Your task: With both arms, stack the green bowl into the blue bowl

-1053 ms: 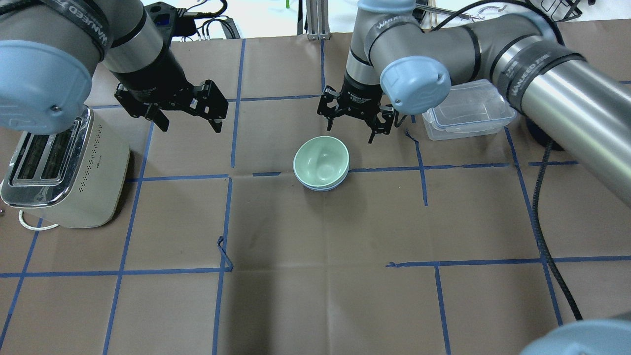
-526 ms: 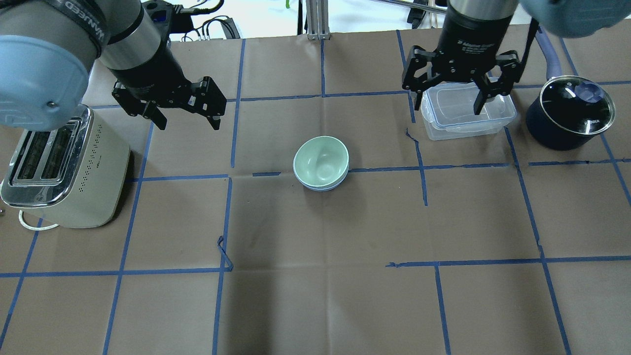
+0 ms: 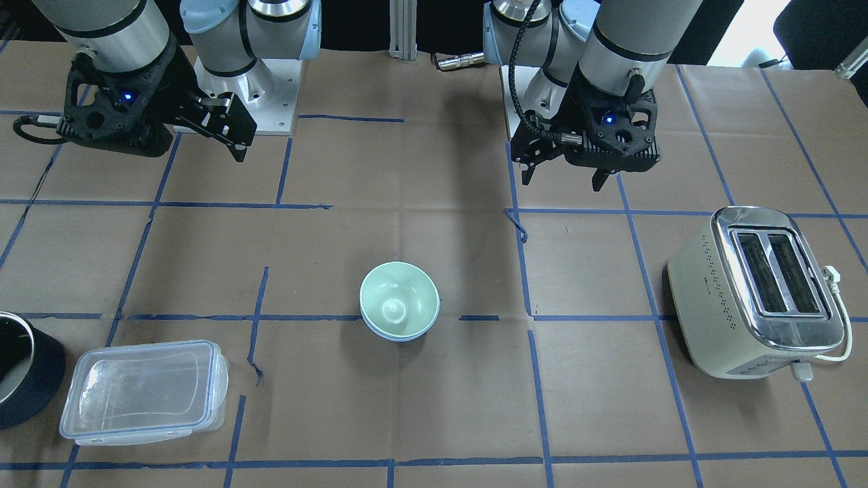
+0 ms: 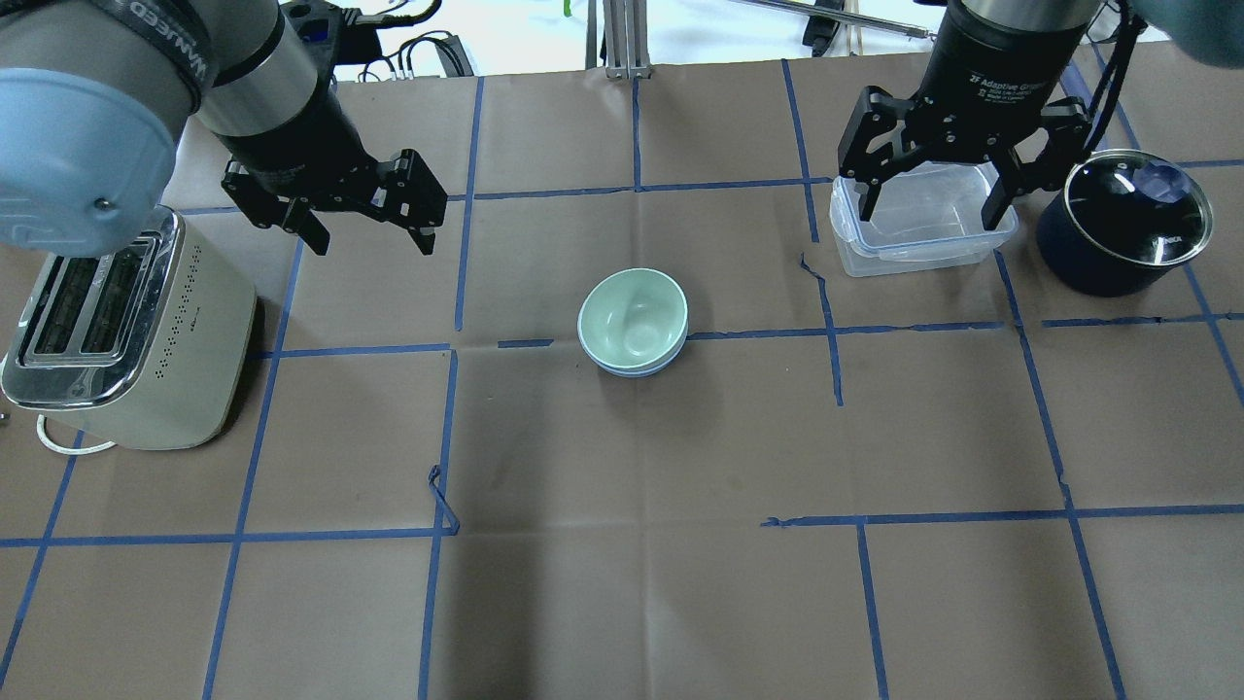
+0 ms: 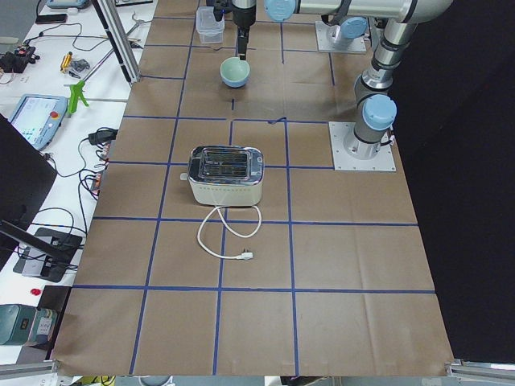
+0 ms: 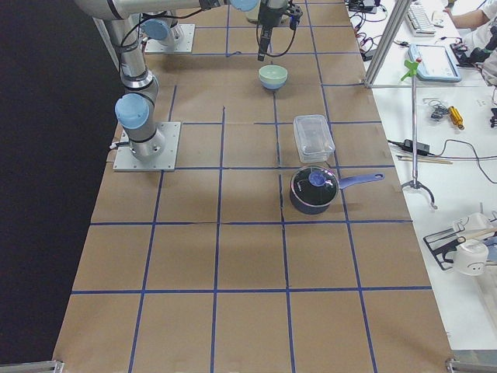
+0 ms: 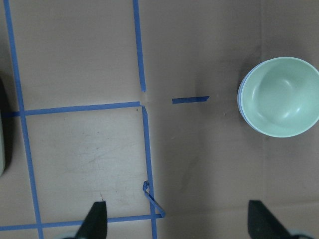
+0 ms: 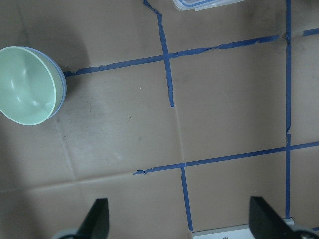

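Observation:
The green bowl [image 4: 632, 316] sits nested inside the blue bowl [image 4: 634, 370] at the table's middle; only the blue rim shows beneath it. Both also show in the front view, green bowl [image 3: 399, 298] and blue bowl [image 3: 400, 334]. My left gripper [image 4: 369, 238] is open and empty, raised to the left of and behind the bowls, beside the toaster. My right gripper [image 4: 928, 216] is open and empty, raised short of the clear container, well to the right of the bowls. The left wrist view shows the green bowl [image 7: 281, 97] at right, and the right wrist view shows it [image 8: 25, 84] at left.
A cream toaster [image 4: 126, 340] with a loose cord stands at the left. A clear lidded container [image 4: 875, 253] and a dark navy pot [image 4: 1127, 219] with a glass lid stand at the back right. Blue tape lines cross the brown table cover.
My right arm has drawn back from just behind the bowls, up and to the right, still short of the clear container, uncovering the navy pot. My left gripper has barely moved. The bowls have stayed still.

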Available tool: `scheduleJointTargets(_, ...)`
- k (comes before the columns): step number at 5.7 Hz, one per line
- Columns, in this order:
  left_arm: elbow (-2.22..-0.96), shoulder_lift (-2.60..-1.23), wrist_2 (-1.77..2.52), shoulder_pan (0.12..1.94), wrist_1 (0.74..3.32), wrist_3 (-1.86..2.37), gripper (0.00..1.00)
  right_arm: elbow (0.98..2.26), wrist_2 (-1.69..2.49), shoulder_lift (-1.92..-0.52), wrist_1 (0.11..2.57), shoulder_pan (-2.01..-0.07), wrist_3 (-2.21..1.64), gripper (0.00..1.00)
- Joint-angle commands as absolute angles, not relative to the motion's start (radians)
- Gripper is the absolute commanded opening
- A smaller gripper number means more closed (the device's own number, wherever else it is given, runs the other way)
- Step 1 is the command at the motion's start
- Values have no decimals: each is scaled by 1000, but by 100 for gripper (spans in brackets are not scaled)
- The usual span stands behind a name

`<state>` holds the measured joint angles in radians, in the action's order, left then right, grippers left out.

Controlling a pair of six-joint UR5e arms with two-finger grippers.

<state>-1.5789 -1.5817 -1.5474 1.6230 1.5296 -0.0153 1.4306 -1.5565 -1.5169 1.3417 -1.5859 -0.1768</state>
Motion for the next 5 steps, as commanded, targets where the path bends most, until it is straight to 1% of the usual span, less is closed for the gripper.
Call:
scheduleJointTargets(1, -1578, -1580, -1549, 1623, 1529, -15, 99, 1453, -1552, -1520, 1350, -1589, -195, 100)
scheduleJointTargets(5, -1580, -1577, -1552, 1621, 1531, -15, 99, 1454, -1555, -1519, 1356, -1588, -186, 100)
